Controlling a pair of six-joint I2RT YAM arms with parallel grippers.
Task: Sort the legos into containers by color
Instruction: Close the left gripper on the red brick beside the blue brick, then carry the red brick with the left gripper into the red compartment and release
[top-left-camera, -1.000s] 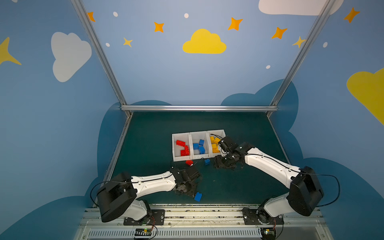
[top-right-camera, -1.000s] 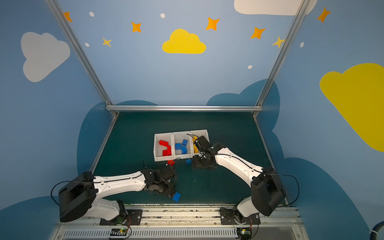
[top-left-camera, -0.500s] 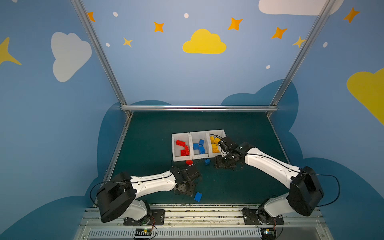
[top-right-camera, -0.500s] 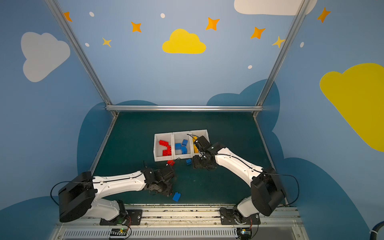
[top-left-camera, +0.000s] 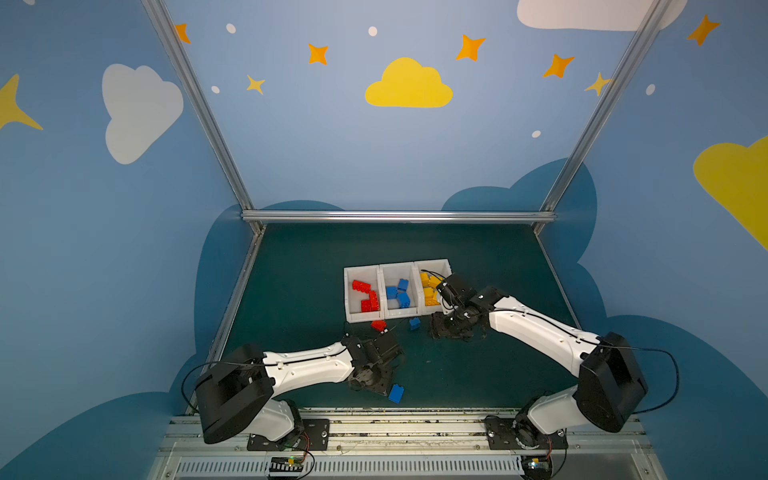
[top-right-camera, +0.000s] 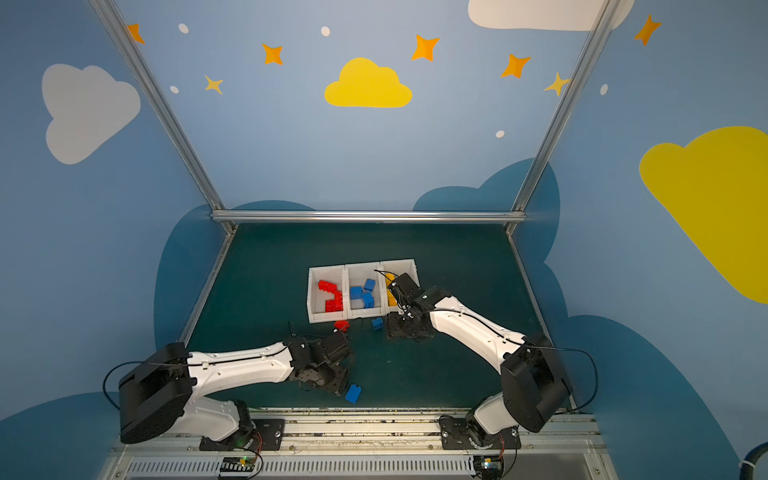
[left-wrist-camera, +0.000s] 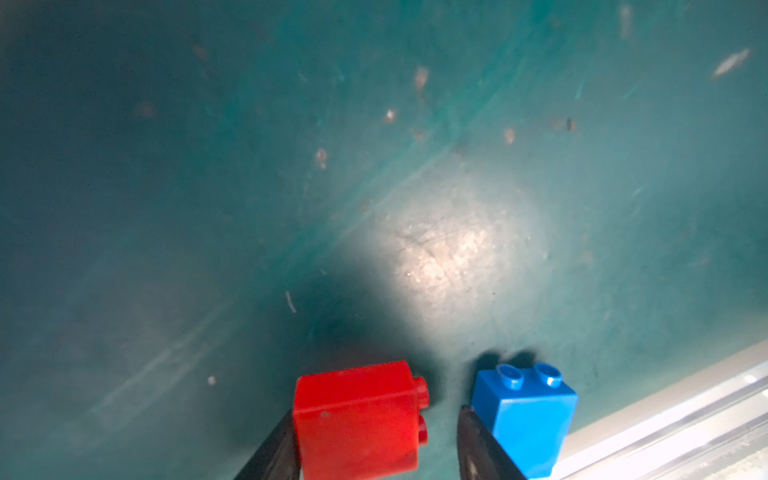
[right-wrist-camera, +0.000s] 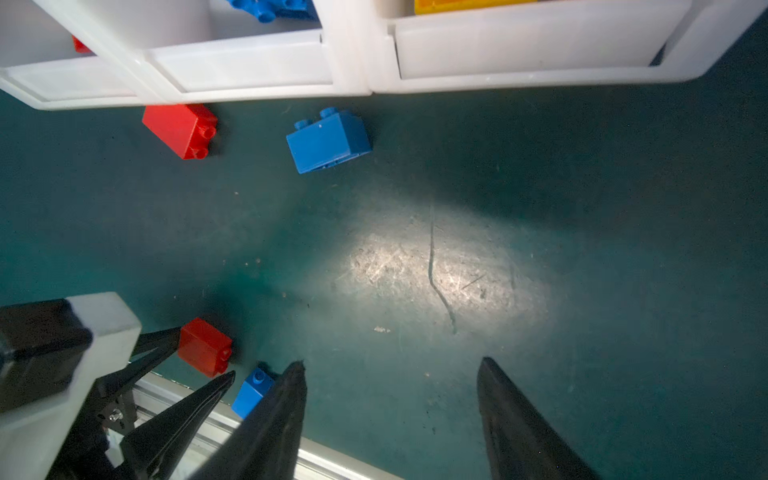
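Observation:
A small red lego (left-wrist-camera: 357, 419) (right-wrist-camera: 204, 347) lies on the green mat between the fingers of my left gripper (left-wrist-camera: 376, 413) (top-left-camera: 374, 380) (top-right-camera: 328, 380). One finger touches it and the other stands off with a gap, so the gripper is open. A blue lego (left-wrist-camera: 525, 415) (top-left-camera: 396, 393) (top-right-camera: 353, 393) stands just outside that finger. My right gripper (right-wrist-camera: 390, 361) (top-left-camera: 451, 330) (top-right-camera: 409, 330) hangs open and empty over the mat before the yellow bin (top-left-camera: 432, 264). A loose red lego (right-wrist-camera: 180, 129) (top-left-camera: 378, 325) and a loose blue lego (right-wrist-camera: 328, 141) (top-left-camera: 414, 323) lie in front of the bins.
Three white bins stand side by side: the red bin (top-left-camera: 365, 316), blue bin (top-left-camera: 401, 314) (right-wrist-camera: 245, 62) and yellow bin, each holding several bricks of its colour. The aluminium front rail (left-wrist-camera: 665, 424) (top-left-camera: 374, 411) runs right in front of the blue lego near my left gripper.
The left gripper has shifted only slightly near the front edge. The right arm and the loose bricks have stayed put.

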